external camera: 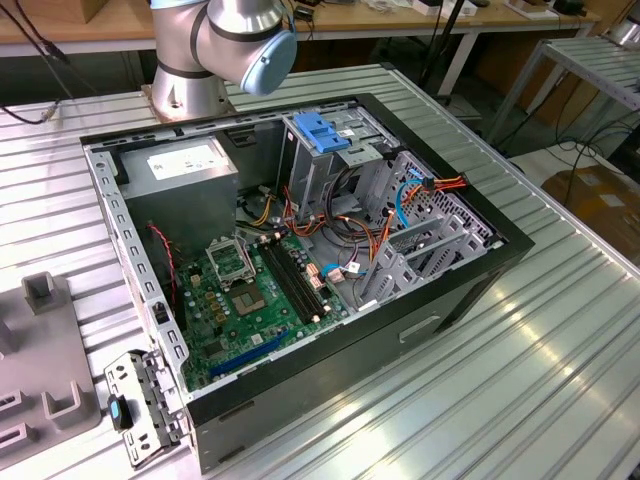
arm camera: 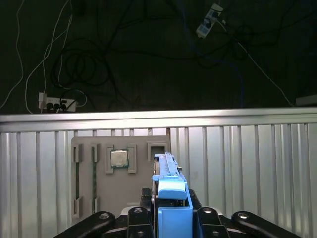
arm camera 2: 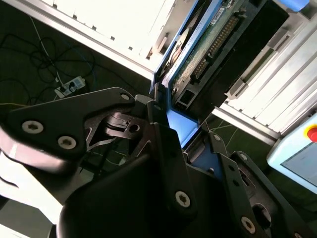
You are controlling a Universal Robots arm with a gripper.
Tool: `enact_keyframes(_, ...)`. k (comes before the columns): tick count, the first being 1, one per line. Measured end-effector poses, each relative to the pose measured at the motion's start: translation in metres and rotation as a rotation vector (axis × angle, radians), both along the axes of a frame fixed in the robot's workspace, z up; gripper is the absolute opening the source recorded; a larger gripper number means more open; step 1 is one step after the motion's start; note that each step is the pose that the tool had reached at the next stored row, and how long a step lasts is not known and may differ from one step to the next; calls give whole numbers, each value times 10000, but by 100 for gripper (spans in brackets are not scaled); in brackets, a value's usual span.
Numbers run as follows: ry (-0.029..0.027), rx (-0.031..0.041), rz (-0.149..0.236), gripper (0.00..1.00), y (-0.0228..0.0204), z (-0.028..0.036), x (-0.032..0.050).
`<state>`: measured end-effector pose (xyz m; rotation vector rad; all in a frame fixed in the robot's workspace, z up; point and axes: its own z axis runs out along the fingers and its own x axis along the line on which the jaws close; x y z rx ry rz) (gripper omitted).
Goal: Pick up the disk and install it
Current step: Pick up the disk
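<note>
Disk gripped by tool — grey fixture plate w/ chip beyond.

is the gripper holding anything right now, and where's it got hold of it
Yes, the gripper holds the disk, clamped by the blue plastic at one end; the rest sticks out beyond the fingers.

The disk is sitting in the gripper; the computer case is lying on the table beside the holder plate.
</note>
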<state>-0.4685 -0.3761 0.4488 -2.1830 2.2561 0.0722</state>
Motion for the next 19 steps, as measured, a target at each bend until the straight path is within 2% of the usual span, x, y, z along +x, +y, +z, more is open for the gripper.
enact_keyframes(19, 8, 0, 0, 37, 0, 427, 1)
